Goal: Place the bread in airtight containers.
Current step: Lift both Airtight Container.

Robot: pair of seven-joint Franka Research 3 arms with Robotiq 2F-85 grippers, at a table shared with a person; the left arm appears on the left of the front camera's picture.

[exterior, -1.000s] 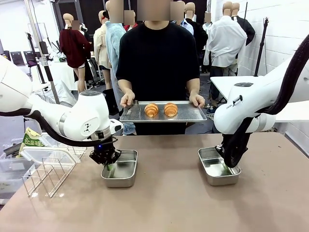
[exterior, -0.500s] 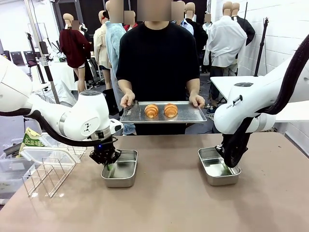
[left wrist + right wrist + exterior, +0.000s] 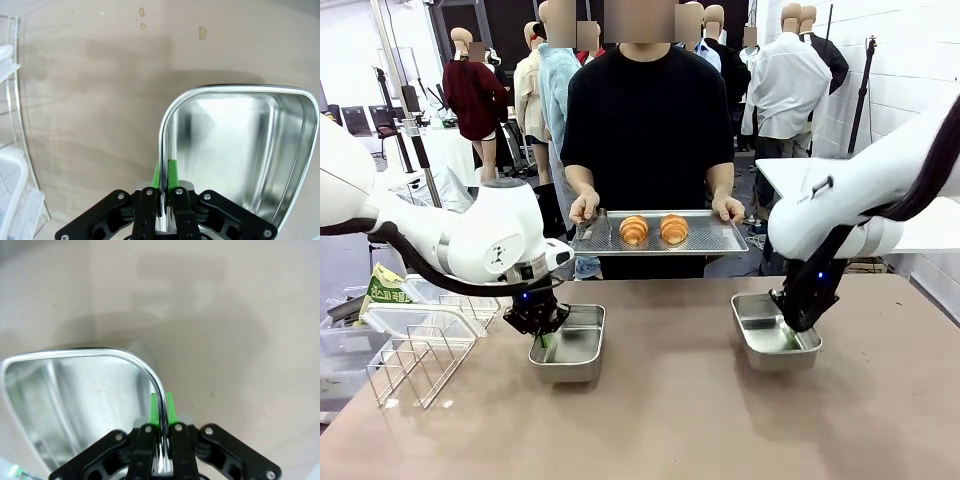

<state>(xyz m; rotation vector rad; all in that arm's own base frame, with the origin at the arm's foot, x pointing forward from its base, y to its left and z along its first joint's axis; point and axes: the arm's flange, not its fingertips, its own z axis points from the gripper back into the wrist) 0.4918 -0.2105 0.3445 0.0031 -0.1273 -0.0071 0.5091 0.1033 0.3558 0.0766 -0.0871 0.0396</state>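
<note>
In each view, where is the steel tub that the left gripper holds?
Front view: left tub, lower left of centre.
Left wrist view: left tub lower right, rim pinched by left gripper.
Right wrist view: here is the other tub, in the right gripper.
Shared landmark: green pads on the rim.

The croissants [image 3: 633, 229] on the far tray [image 3: 720, 240] were golden-brown with darker ridged stripes, and the tray was silver-grey. The left tub [image 3: 565, 374] and right tub [image 3: 785, 360] were shiny bare steel on the dull pinkish-brown bench [image 3: 670, 410]. The left claw [image 3: 165, 172] and right claw [image 3: 161, 407] were black with bright green pads [image 3: 172, 174]. The person's shirt [image 3: 645, 110] was plain black.
</note>
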